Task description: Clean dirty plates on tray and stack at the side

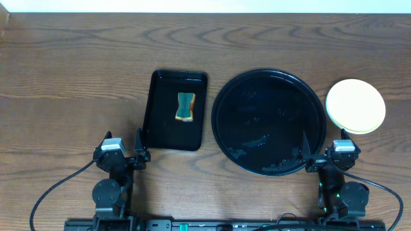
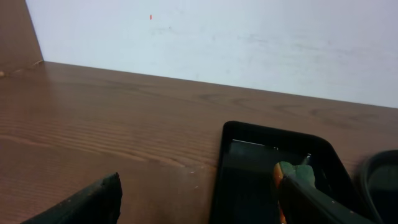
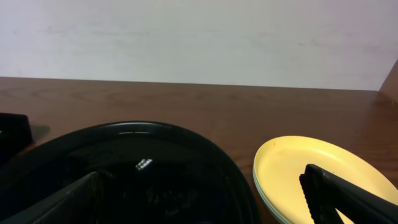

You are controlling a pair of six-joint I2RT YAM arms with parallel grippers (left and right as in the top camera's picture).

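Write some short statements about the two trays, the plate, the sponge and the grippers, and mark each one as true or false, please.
1. The orange and green sponge lies in the small rectangular black tray. True.
2. The large round glossy black tray holds three plates. False: no plate is on it, only wet spots.
3. The pale yellow round plate lies outside the round tray, on its right side. True.
4. The left gripper grips the sponge. False: it is open and empty, like the right gripper.
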